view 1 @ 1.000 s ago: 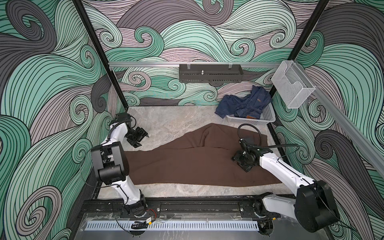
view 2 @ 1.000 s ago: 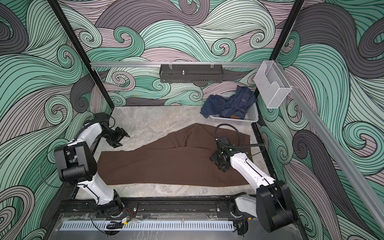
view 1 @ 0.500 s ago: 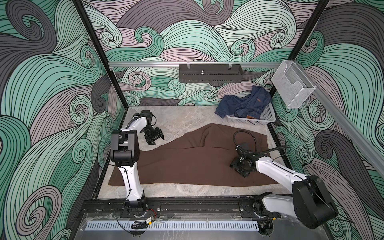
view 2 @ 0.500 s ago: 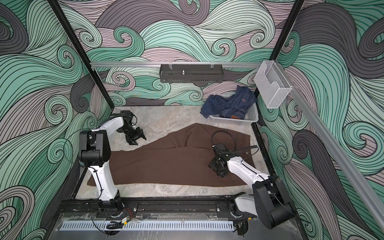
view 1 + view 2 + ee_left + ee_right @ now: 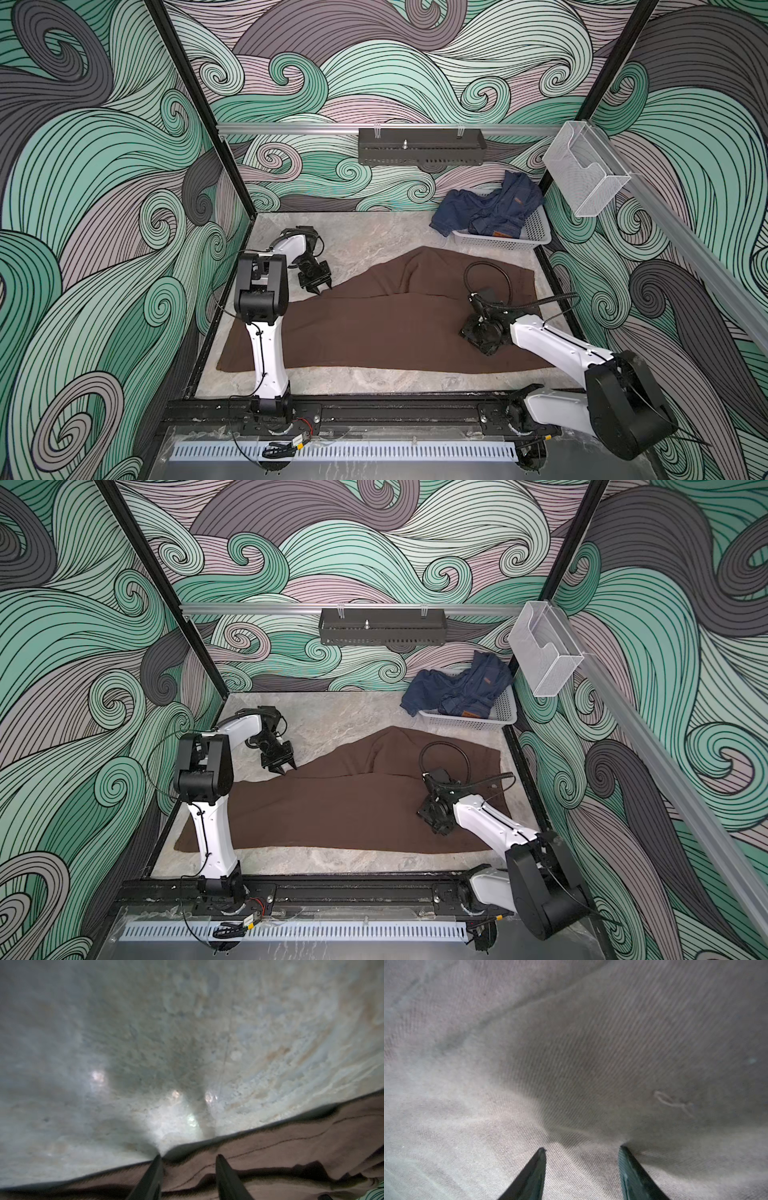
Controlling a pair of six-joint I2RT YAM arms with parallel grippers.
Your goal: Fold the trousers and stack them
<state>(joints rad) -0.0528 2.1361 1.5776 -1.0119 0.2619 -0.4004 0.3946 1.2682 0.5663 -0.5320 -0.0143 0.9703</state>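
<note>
Closing in on the far edge of the trousers (image 5: 374,324), the left gripper (image 5: 321,288) is arriving from just to the left, where it was hanging a second ago, near the far-left corner of the cloth. In the left wrist view its jaws are standing partly apart, straddling the fabric edge, with nothing clamped yet. The right gripper (image 5: 482,338) is pressing on the right-hand end, having crept slightly leftward. Its jaws are gaping over flat cloth, gripping nothing. The trousers are lying folded lengthwise across the table (image 5: 374,232), as before, just near of the basket (image 5: 540,239) of denim (image 5: 486,205). Judging from this, the next fold is only being set up.
</note>
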